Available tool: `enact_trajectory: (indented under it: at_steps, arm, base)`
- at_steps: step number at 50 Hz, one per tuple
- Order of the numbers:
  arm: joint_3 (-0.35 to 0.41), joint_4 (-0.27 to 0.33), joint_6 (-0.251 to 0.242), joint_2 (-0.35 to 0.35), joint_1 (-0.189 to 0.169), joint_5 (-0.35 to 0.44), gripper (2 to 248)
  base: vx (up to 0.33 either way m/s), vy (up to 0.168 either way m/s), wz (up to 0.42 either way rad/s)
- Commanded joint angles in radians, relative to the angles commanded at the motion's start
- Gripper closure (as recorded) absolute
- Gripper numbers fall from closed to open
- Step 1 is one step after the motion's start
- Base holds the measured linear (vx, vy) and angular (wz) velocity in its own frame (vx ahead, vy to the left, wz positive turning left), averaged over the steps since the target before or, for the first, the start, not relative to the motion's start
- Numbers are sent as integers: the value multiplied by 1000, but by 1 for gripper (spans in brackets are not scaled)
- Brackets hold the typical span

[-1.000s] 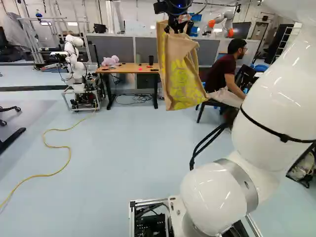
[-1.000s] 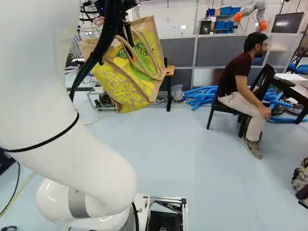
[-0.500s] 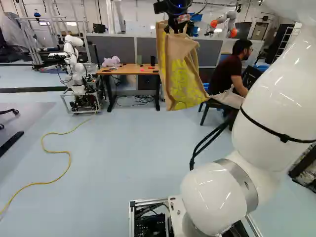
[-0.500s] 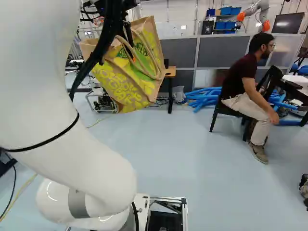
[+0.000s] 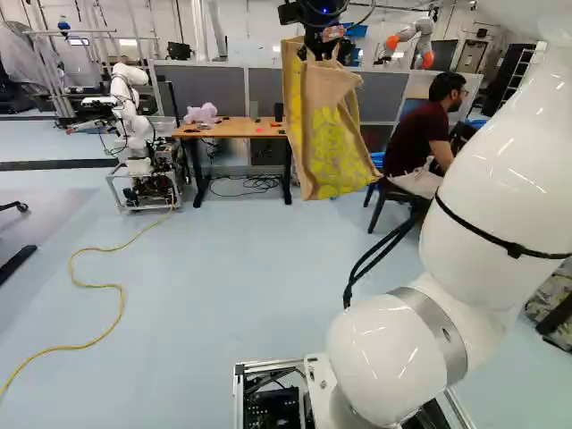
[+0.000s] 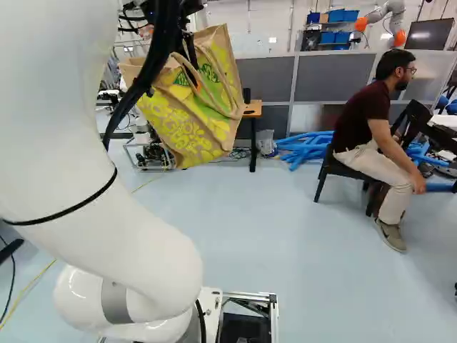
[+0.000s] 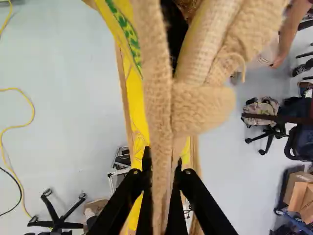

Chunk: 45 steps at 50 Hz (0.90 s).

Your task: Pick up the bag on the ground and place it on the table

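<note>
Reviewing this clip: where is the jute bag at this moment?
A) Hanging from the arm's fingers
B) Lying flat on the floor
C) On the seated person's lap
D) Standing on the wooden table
A: the wrist view shows the bag's tan handle pinched between the two fingers, and in the left base view the bag hangs in the air above the floor.

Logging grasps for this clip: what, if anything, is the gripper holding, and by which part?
The yellow-and-tan bag, by its woven handle, which is pinched between the two fingers of the gripper.
</note>
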State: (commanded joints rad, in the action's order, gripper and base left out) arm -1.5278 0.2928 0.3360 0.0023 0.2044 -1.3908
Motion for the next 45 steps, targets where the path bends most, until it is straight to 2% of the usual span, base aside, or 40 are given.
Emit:
enact_trajectory:
  at_steps: [21, 45]
  arm:
    - [0, 0, 0, 0, 0, 0, 228]
    - [0, 0, 0, 0, 0, 0, 228]
  base:
    - [147, 4, -15]
    - [154, 48, -21]
